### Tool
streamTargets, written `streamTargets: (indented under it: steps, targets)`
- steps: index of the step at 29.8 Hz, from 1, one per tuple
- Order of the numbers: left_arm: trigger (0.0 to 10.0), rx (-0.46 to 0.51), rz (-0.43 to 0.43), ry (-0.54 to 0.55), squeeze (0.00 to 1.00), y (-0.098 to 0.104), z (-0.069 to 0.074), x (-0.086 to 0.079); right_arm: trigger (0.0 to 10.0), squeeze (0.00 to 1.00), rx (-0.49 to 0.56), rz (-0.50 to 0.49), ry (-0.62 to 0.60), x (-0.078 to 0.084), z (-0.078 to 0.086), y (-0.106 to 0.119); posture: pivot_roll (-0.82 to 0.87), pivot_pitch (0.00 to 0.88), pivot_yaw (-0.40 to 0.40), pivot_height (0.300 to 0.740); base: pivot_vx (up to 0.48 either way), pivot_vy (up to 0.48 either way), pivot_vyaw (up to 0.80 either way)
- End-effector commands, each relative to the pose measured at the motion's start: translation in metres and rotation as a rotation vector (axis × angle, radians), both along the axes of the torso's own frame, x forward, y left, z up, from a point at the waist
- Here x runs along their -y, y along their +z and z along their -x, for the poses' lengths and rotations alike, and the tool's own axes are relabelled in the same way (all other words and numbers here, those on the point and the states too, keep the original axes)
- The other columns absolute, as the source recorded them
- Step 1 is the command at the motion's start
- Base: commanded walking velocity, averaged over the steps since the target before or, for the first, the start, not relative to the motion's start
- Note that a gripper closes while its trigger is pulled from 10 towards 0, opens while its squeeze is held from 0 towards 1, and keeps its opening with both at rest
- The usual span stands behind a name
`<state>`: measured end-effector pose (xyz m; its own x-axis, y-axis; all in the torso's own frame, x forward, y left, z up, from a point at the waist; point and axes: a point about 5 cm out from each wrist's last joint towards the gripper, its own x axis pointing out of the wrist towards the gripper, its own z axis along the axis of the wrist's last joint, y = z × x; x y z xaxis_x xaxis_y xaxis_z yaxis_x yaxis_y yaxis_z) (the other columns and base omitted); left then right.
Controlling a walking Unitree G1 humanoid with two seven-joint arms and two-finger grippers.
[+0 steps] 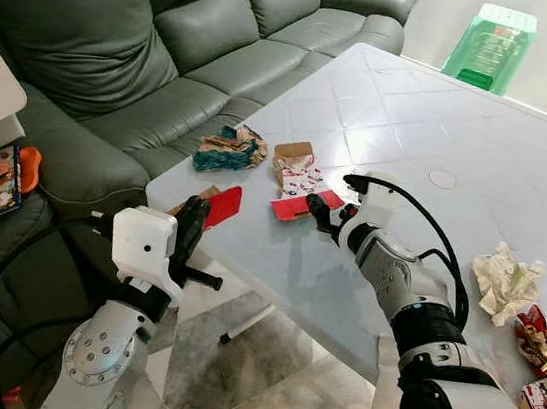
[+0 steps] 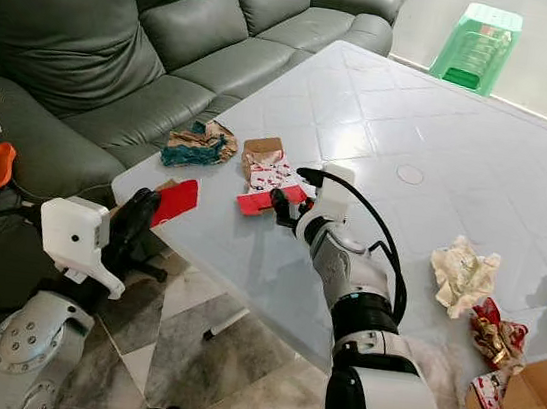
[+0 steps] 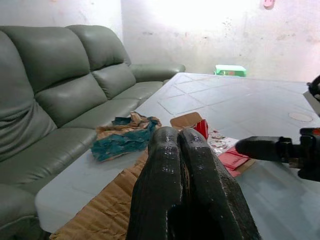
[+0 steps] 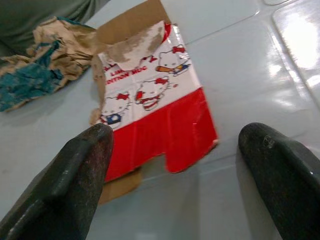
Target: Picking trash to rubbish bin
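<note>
Reaching over the white tiled tabletop (image 1: 481, 161), your right gripper (image 4: 175, 165) has its two black fingers spread wide, one on each side of the near red end of a flattened red-and-white cartoon-printed cardboard box (image 4: 155, 115); they hover just above it, and you cannot tell from these views whether they touch it. That box lies near the table's left edge. Just left of it sits a crumpled brown-and-teal paper wad (image 1: 228, 148), nearer the sofa side. Your left gripper (image 3: 187, 165) has its fingers pressed together, held at the table's near-left corner, gripping a small piece (image 1: 223, 206) of red-and-brown cardboard (image 3: 107, 210). Behind the table stands the dark green leather sofa (image 1: 124, 34), and a green plastic stool (image 1: 491, 47) is at the far side. To your right, a crumpled cream paper ball (image 1: 505, 283) and red-and-brown wrapper scraps (image 1: 540, 346) lie on the tabletop.
</note>
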<state>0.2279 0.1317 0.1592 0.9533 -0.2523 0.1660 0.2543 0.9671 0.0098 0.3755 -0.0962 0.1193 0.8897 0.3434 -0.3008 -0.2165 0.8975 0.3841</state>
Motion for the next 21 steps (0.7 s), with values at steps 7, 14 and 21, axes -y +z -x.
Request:
streamTargets:
  steps: [7, 14, 21]
  targets:
    - [0.0, 0.005, 0.006, -0.012, 0.0, 0.004, 0.0, 0.001, 8.6, 0.0, -0.012, -0.16, 0.048, -0.025, 0.002, 0.0, 0.15, 0.111, -0.022, 0.74, 0.0, 0.0, 0.0]
    - [0.0, 0.007, 0.008, -0.011, 0.0, 0.003, 0.001, 0.002, 0.0, 0.0, 0.032, -0.224, 0.08, -0.043, 0.0, 0.012, 0.15, 0.112, -0.029, 0.74, 0.0, 0.0, 0.0]
    - [0.0, 0.006, 0.013, -0.004, 0.0, 0.003, 0.001, 0.003, 0.0, 0.0, 0.015, -0.202, 0.055, -0.038, 0.0, 0.007, 0.15, 0.115, -0.036, 0.74, 0.0, 0.0, 0.0]
